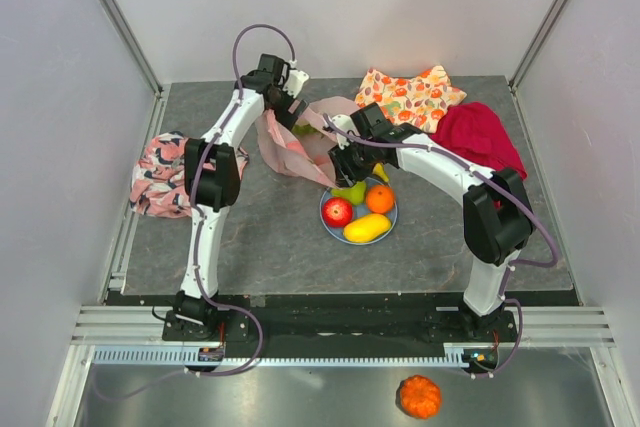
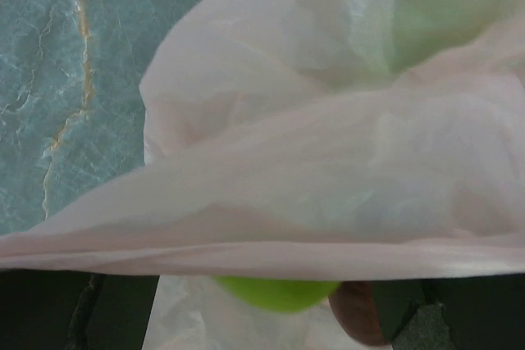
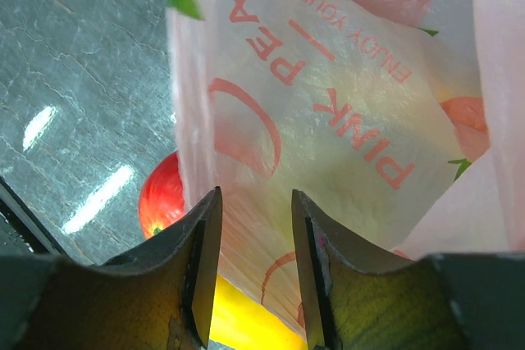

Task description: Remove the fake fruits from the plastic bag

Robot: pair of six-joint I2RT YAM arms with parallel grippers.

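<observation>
Top external view showed four fake fruits [image 1: 366, 228] already on the blue plate [image 1: 325, 219], just beside the plastic bag [image 1: 290, 147]; the right tool [image 3: 256, 196] gripped the bag's film; the left tool [image 1: 295, 105] was wide open; a green fruit [image 2: 275, 293] lay inside the bag, so work was left.

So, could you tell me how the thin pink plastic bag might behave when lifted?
Probably floppy: the thin translucent pink plastic bag drapes in creased folds. Likely light, though the green fruit seen through it may weigh it down.
</observation>
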